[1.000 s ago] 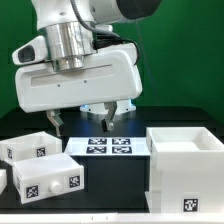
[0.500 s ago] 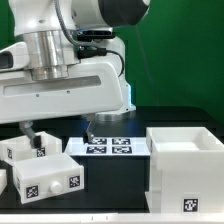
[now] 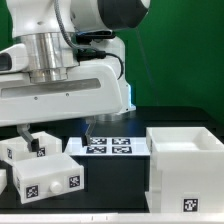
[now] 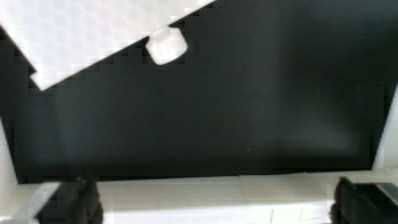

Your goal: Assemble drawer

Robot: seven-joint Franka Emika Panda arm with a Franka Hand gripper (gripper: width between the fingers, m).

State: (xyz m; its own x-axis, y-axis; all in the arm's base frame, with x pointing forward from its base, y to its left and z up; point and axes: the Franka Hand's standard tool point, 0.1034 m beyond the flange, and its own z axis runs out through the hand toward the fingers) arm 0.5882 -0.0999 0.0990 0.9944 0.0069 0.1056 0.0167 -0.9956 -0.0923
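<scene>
The drawer housing (image 3: 187, 160), a large white open cube with a tag, stands at the exterior view's right. Two small white drawer boxes sit at the left: a rear one (image 3: 14, 150) and a front one (image 3: 45, 178) with a tag and a knob. My gripper (image 3: 57, 133) is open and hangs above the table in front of the front box, near the table's front edge. In the wrist view my gripper (image 4: 217, 203) has the table's white front edge (image 4: 214, 198) between its dark fingers (image 4: 71, 200). A white panel with a knob (image 4: 166, 45) lies further off.
The marker board (image 3: 108, 146) lies flat on the black table behind the boxes, between them and the housing. A green backdrop stands behind. A white edge (image 4: 390, 120) shows at the side of the wrist view.
Since one second ago the gripper has moved to the exterior view's left, from above the marker board to in front of the front small box. In the last half second it barely moved.
</scene>
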